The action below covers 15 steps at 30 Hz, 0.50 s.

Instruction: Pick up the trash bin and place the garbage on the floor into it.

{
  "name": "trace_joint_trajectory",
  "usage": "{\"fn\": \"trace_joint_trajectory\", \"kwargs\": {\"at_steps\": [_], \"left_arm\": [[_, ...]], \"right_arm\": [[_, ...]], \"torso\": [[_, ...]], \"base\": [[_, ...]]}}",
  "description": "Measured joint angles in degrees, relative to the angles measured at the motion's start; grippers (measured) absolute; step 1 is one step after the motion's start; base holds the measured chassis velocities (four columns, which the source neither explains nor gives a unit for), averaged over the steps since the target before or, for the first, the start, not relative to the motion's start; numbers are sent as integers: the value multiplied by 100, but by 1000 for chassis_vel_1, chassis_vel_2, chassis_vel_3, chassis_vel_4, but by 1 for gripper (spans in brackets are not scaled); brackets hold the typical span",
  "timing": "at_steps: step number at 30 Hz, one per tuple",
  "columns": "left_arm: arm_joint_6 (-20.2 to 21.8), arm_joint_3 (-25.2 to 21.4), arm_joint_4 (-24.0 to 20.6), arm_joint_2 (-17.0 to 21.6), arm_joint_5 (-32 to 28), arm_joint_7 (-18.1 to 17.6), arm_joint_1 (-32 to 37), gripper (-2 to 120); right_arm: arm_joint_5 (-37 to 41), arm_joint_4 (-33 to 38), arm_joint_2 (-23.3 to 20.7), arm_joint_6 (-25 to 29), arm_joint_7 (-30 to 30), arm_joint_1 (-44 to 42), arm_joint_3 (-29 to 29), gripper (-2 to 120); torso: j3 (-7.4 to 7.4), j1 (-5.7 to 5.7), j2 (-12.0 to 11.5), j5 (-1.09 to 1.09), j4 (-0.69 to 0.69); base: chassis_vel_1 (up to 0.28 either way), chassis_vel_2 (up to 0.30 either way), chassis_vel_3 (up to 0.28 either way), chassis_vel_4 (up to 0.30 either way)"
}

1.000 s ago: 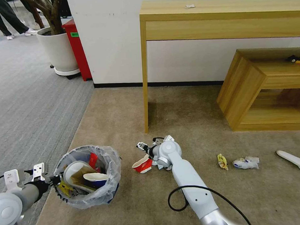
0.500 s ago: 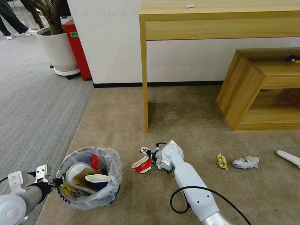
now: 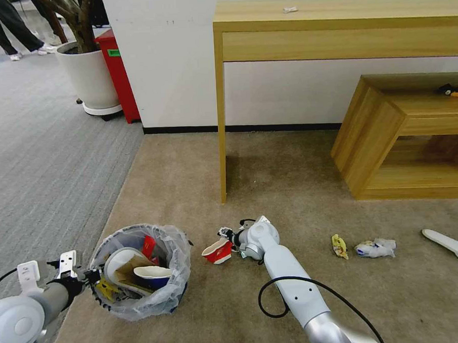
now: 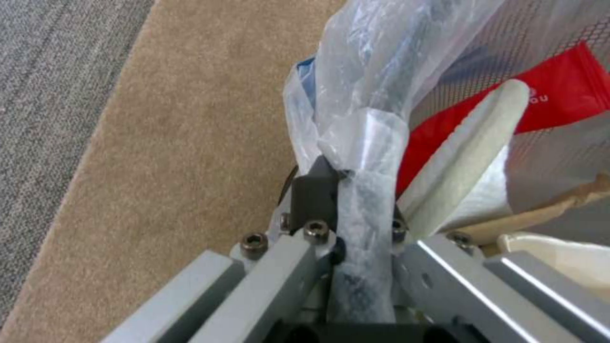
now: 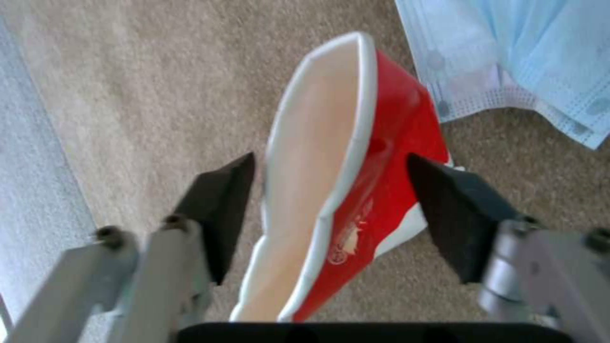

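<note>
Now straddling: right gripper (image 5: 330, 209) has closed in on the red paper cup (image 5: 356, 176).
Jaws wide, cup between, ungrasped; left gripper (image 4: 346, 209) stays clamped on trash bin (image 3: 142, 271) rim.

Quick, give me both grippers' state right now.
Left gripper: shut on the trash bin, pinching its bag-lined rim.
Right gripper: open, fingers either side of the red paper cup lying on the floor, not yet closed.

I see the floor (image 3: 269, 175) carrying a red paper cup (image 3: 218, 251), with a yellow wrapper (image 3: 338, 246) and crumpled paper (image 3: 375, 248) well right of it.
</note>
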Motion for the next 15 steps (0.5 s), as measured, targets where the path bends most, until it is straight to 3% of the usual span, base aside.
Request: {"fn": "trace_joint_trajectory", "kwargs": {"at_steps": [6, 15], "left_arm": [[0, 5, -17, -35, 29, 2, 8, 0], [0, -5, -11, -100, 125, 65, 35, 0]], "right_arm": [[-113, -106, -3, 36, -188, 0, 0, 34], [-543, 55, -6, 79, -437, -143, -9, 6]], "torso": [[0, 0, 0, 0, 0], [0, 0, 0, 0, 0]], "base": [[0, 0, 0, 0], [0, 0, 0, 0]]}}
